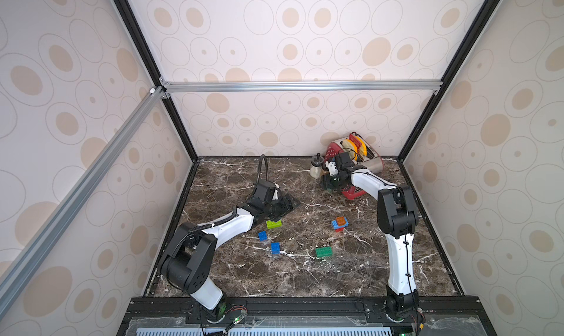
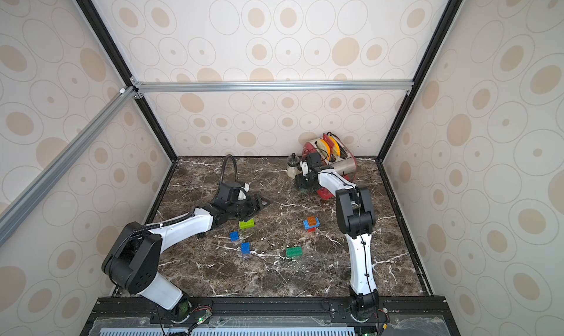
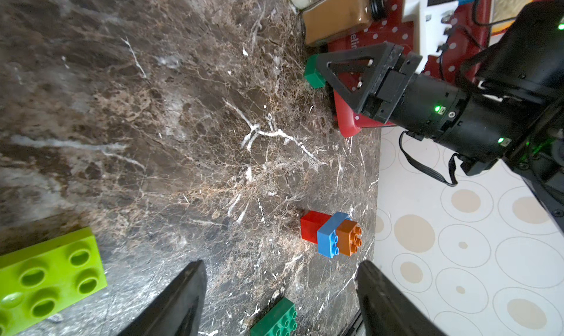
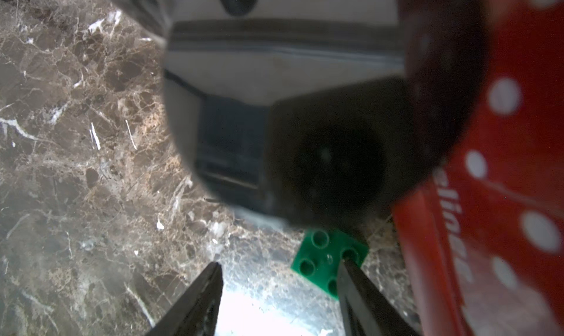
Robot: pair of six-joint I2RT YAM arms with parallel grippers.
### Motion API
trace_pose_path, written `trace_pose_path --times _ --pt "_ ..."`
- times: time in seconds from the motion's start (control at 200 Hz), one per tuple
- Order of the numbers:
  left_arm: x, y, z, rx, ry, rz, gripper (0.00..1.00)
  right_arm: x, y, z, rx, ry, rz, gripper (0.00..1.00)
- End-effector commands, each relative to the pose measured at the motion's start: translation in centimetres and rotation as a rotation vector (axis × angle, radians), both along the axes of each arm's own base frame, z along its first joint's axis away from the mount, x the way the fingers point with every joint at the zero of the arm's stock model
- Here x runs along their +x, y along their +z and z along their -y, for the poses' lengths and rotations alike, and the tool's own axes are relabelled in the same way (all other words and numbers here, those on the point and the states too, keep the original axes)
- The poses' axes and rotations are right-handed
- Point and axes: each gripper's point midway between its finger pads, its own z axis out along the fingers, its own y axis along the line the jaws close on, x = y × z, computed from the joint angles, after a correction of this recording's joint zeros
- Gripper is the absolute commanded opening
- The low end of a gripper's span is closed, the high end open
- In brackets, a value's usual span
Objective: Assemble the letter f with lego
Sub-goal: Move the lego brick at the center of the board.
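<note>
Right fingers (image 4: 195, 301) parted beside toaster (image 1: 370, 165) holding yellow slices (image 1: 348, 144).

Soft, even light fills both top views, with only faint shadows. In the right wrist view a white glare sits on the surface (image 4: 250, 310) between the right claw's (image 4: 279, 276) fingers (image 4: 197, 301), while the rounded object (image 4: 274, 121) just ahead of that claw is blurred. The left wrist view is sharp.
</note>
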Motion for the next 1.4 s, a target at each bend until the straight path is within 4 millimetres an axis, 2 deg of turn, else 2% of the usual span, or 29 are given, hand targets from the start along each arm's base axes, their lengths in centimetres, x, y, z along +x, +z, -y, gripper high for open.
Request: trace_pose_path --times 0.0,0.2,0.32,0.586,0.756,1.057,1.142,1.207,1.287,1.392 --pt "0.2 0.3 0.3 -0.021 -0.001 0.006 0.79 1.3 -1.4 1.2 -0.038 -0.029 0.008 0.65" --pt "0.2 0.2 0.4 -0.023 -0.001 0.005 0.79 1.9 -1.3 1.4 -0.053 -0.041 0.035 0.65" --pt "0.5 0.5 0.4 -0.023 0.000 0.012 0.79 1.7 -1.9 1.5 -0.067 -0.042 -0.010 0.65" --pt "0.6 0.6 0.5 -0.038 0.007 0.016 0.79 -1.2 -3.2 1.4 -0.061 -0.060 -0.141 0.65" --pt "0.7 0.9 0.7 -0.052 0.004 0.021 0.78 -3.3 -3.3 1.4 -0.057 -0.070 -0.204 0.65" --pt "0.3 0.8 0.6 -0.056 -0.003 0.017 0.78 -7.2 -1.7 -0.4 -0.063 -0.020 -0.245 0.65" --pt "0.1 1.3 0.5 -0.052 -0.007 0.026 0.78 -8.8 -1.4 -1.6 -0.045 0.014 -0.269 0.65" --pt "0.1 1.6 0.3 -0.045 -0.002 0.031 0.78 -10.4 -1.1 -3.3 -0.027 0.075 -0.288 0.65" --pt "-0.1 1.9 0.0 -0.036 0.003 0.032 0.79 -11.5 0.1 -4.5 -0.045 0.128 -0.270 0.65" --pt "-0.6 2.2 -0.7 -0.012 0.018 0.025 0.80 -11.7 2.3 -4.8 -0.031 0.142 -0.228 0.66"
